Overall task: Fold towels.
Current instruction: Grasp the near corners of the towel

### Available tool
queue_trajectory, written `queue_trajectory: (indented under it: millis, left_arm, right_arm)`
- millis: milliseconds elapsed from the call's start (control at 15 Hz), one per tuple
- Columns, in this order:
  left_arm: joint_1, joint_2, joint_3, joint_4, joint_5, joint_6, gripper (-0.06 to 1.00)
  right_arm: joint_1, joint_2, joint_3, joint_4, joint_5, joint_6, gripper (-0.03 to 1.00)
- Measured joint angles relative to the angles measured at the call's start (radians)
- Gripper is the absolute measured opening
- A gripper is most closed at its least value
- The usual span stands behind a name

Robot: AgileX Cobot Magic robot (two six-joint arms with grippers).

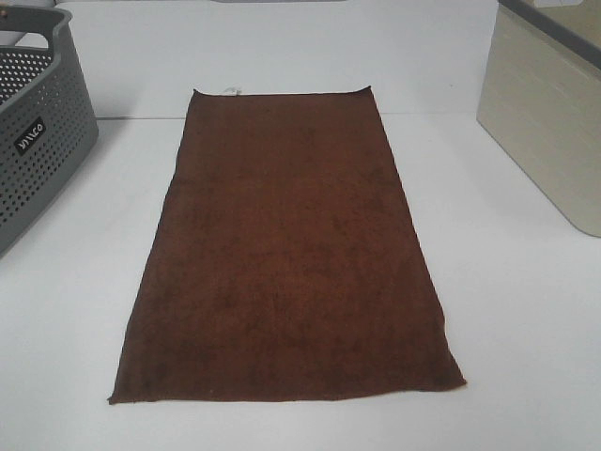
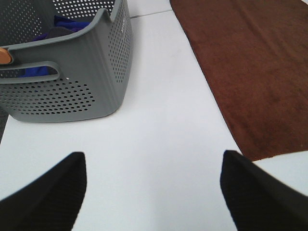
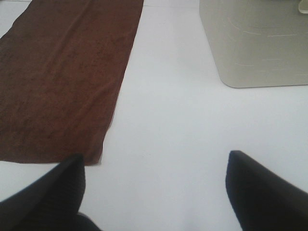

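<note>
The dark reddish-brown towel (image 1: pixel 286 249) lies flat and fully spread on the white table (image 1: pixel 526 319), long side running away from me, with a small white tag (image 1: pixel 232 91) at its far short edge. Neither gripper shows in the exterior high view. In the left wrist view my left gripper (image 2: pixel 154 185) is open and empty above bare table, with the towel (image 2: pixel 255 67) off to one side. In the right wrist view my right gripper (image 3: pixel 156 185) is open and empty, with the towel's near corner (image 3: pixel 62 82) beside one finger.
A grey perforated basket (image 1: pixel 38 122) stands at the far left; in the left wrist view the basket (image 2: pixel 72 82) holds blue cloth. A beige bin (image 1: pixel 549 113) stands at the far right and shows in the right wrist view (image 3: pixel 255 43).
</note>
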Motion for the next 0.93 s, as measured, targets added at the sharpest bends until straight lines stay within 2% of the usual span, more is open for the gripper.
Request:
queue_trajectory:
  millis: [933]
  left_arm:
    - [0.000, 0.000, 0.000, 0.000, 0.000, 0.000, 0.73]
  right_arm:
    - [0.000, 0.000, 0.000, 0.000, 0.000, 0.000, 0.76]
